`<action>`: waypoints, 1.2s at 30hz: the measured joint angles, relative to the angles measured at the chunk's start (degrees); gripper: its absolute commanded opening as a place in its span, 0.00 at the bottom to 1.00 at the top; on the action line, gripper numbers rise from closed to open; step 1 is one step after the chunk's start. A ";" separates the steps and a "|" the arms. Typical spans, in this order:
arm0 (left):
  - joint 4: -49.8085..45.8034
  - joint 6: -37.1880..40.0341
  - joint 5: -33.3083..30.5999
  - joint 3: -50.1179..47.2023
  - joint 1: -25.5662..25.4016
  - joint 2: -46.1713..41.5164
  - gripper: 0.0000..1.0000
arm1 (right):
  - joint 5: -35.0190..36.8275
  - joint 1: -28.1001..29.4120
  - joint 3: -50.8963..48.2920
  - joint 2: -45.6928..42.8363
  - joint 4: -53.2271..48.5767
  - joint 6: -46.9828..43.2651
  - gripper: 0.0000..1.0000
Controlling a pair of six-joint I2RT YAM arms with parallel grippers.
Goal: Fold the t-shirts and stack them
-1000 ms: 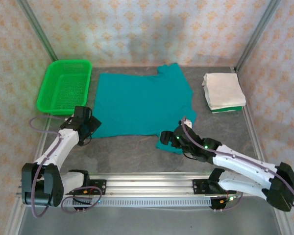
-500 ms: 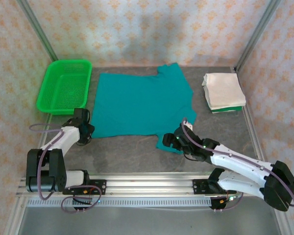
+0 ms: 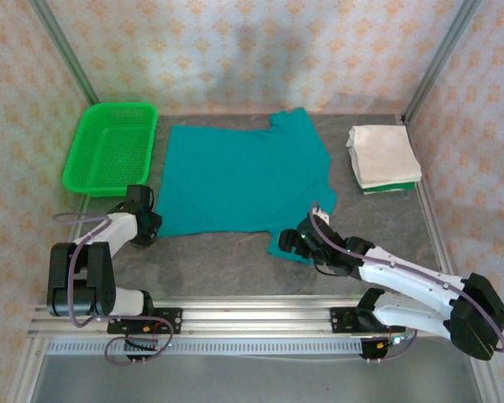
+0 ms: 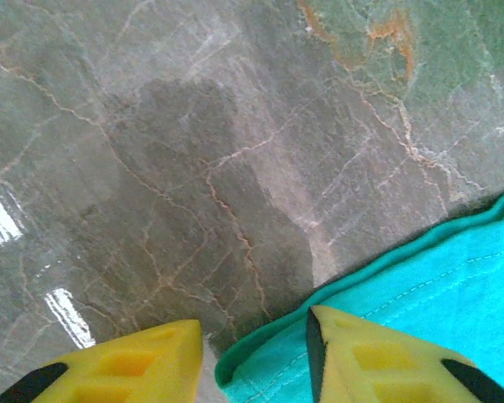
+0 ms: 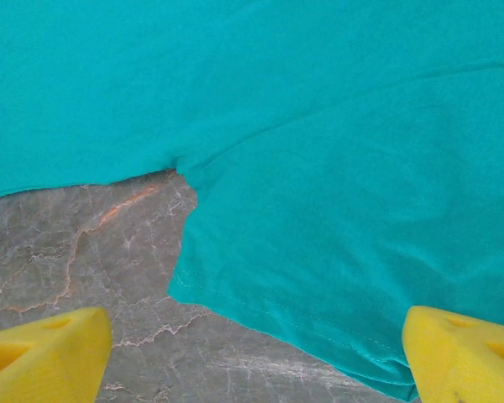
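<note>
The left gripper [image 4: 252,336] had its yellow, wedge-shaped foam fingers [image 4: 370,361] partly apart. The rounded bottom corner of the teal t-shirt [image 4: 420,319] lay in the gap, with its stitched hem against the right-hand finger and a strip of bare table [image 4: 193,151] beside the other. No pinch on the cloth showed.

The right gripper [image 5: 254,336] was spread wide, with its left yellow finger over bare table and its right one at a flat sleeve whose double-stitched hem ran between them.

The tabletop was glossy grey stone-look, veined with pale and orange lines.

From above, the teal shirt [image 3: 244,176] lay spread flat and smooth across the middle of the table, the left gripper [image 3: 143,220] at its near-left corner and the right gripper [image 3: 290,242] at its near sleeve. At the far right sat a square stack of folded cream shirts [image 3: 384,155] on a green shirt [image 3: 386,190]. A green plastic mesh basket [image 3: 122,107] stood at the far left.
</note>
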 measured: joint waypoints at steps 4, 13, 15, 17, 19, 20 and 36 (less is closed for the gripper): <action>-1.01 -0.52 -0.09 0.02 0.35 0.11 0.19 | -0.17 0.00 0.00 0.33 0.04 0.00 0.90; -1.92 -1.05 1.38 0.90 0.31 -0.61 0.38 | -0.42 0.00 0.07 0.66 0.26 0.00 0.90; -2.23 -1.14 1.81 0.90 0.31 -1.55 0.39 | -0.42 0.00 0.07 0.66 0.42 0.00 0.90; -2.32 -1.20 2.19 1.03 0.31 -2.14 0.39 | -0.42 0.00 0.07 0.66 0.44 0.00 0.90; -2.32 -1.55 2.93 1.20 0.31 -2.16 0.39 | -0.59 0.00 0.13 0.74 0.44 -0.02 0.90; -2.32 -1.70 3.23 1.22 0.31 -2.16 0.38 | -0.63 0.00 0.28 0.94 0.44 -0.02 0.90; -3.72 -2.16 4.33 2.36 0.50 2.32 0.10 | -1.01 0.00 0.76 1.66 0.61 -0.02 0.90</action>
